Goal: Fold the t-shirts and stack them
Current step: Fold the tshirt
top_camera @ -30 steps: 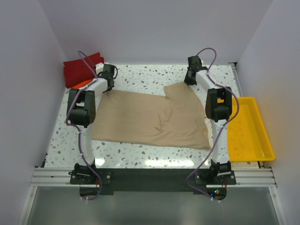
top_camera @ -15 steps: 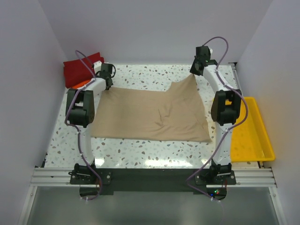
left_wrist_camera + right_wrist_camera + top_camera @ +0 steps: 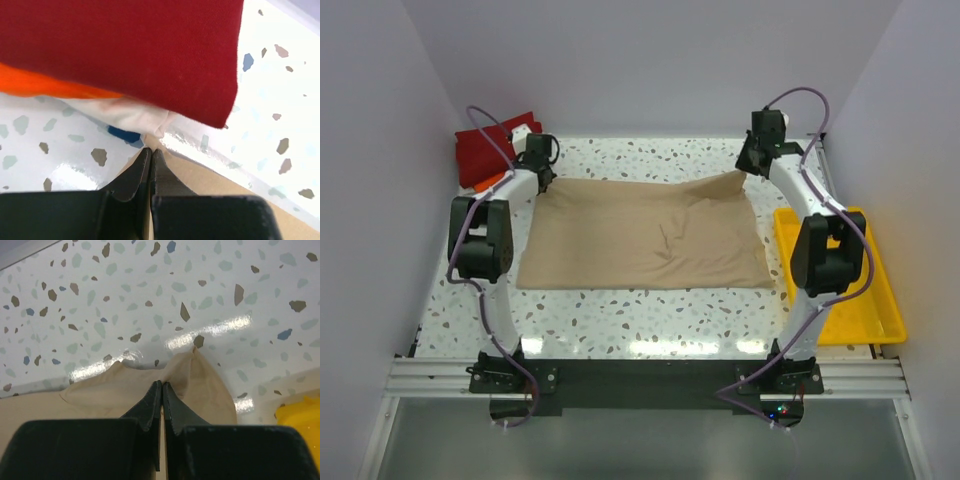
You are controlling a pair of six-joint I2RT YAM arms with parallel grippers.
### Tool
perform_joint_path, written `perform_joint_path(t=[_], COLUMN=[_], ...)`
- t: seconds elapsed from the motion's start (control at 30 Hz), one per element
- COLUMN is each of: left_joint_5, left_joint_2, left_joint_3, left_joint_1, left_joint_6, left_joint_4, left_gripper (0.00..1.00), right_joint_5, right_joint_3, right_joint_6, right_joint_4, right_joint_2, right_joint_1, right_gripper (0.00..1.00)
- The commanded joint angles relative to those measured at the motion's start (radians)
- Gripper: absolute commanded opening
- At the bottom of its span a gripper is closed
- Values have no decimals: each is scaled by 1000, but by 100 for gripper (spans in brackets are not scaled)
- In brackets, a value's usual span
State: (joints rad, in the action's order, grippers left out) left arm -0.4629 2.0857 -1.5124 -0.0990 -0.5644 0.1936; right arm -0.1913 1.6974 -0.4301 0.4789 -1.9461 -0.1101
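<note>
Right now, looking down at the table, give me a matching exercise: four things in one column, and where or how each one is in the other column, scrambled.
Column one:
1. tan t-shirt
2. dark red t-shirt
3. yellow tray
4. right fingers

Column two:
A. along the right side
B. folded, in the far left corner
C. shut, pinching tan fabric
D. spread out flat in the middle

Pairs: 1-D, 2-B, 3-A, 4-C.
</note>
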Motion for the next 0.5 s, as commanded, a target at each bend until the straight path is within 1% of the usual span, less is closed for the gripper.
perform_joint_path(t=[0.0,0.33,0.47], left_joint_5=[-10,-10,-13], left_joint_2=[-116,-257,-332], left_joint_3=[44,233,316], left_joint_1=[12,25,30], left_joint_6=[-15,-92,-137], left_joint_4=[-86,-72,-71], left_gripper=[0,0,0], right_joint_5=[-14,-14,24], right_joint_3=[-80,-376,-507], right_joint_6=[-19,-87,-146], right_joint_4=[-45,-42,-51], right_joint_2=[143,386,476], right_joint_1=[4,4,6], right_gripper=[0,0,0])
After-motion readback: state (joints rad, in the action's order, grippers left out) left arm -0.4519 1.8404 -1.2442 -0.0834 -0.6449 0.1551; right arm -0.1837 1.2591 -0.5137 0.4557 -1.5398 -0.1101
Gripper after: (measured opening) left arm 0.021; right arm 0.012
